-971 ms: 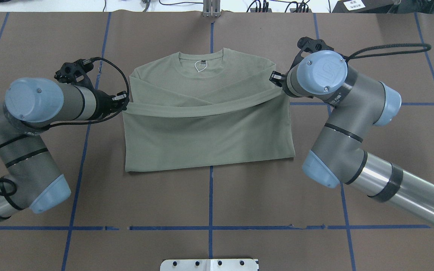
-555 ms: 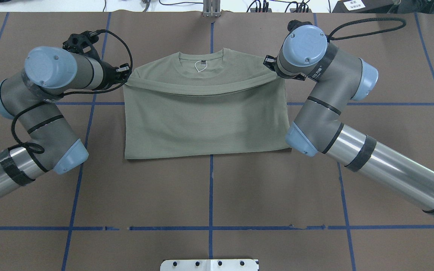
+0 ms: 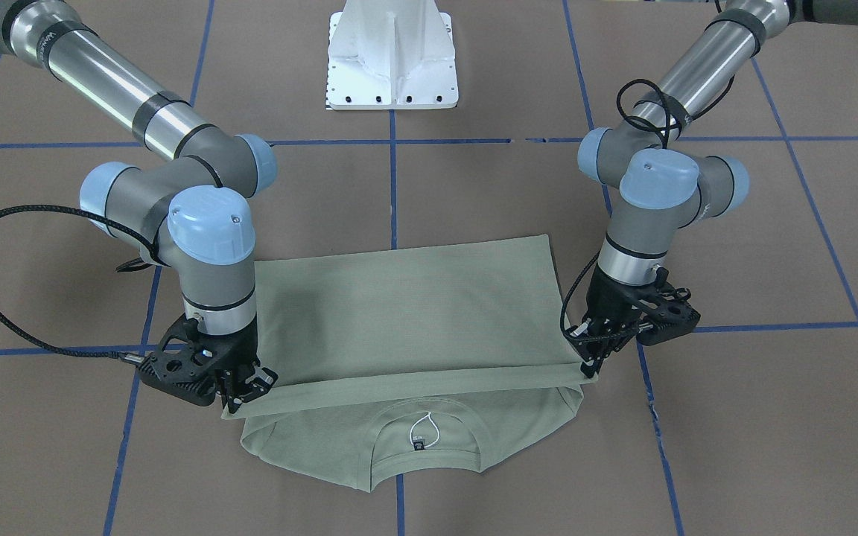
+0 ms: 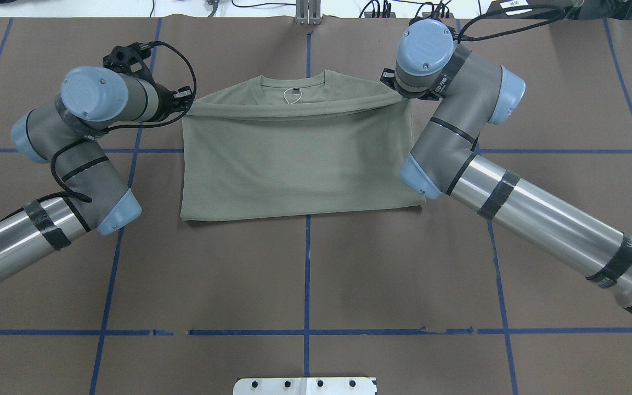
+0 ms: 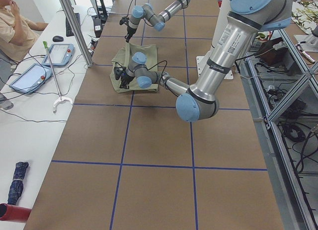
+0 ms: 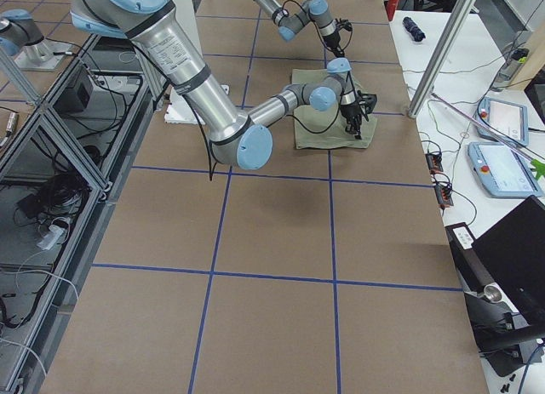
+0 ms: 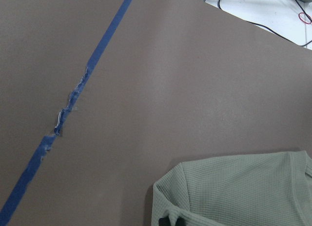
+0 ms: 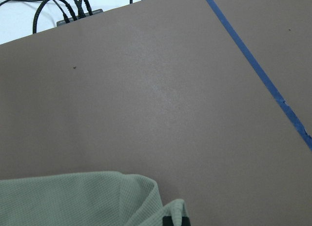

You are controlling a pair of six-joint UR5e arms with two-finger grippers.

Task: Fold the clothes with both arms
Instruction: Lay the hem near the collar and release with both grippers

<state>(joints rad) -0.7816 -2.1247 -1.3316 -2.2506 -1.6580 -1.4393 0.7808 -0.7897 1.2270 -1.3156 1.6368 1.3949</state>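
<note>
We've hauled the sage-green knit shirt (image 4: pixel 294 164) hem collarward; left pincer (image 3: pixel 591 368) and right pincer (image 3: pixel 238 400) pinch it taut between them, keeping the fold straight.

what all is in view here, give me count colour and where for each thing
shirt: one, sage green, table centre, lower half doubled up towards the collar
neck label: one, dark with white string, inside the collar
table: one, brown cover
tape lines: several, blue, grid across the table
base plate: one, white, robot's side of the table
control tablets: two, grey-blue, side bench
person: one, seated by that bench
left arm: one, silver-grey, light-blue caps
right arm: one, same colours
left gripper: one, black, shut on the shirt's raised edge
right gripper: one, black, shut on the opposite corner
</note>
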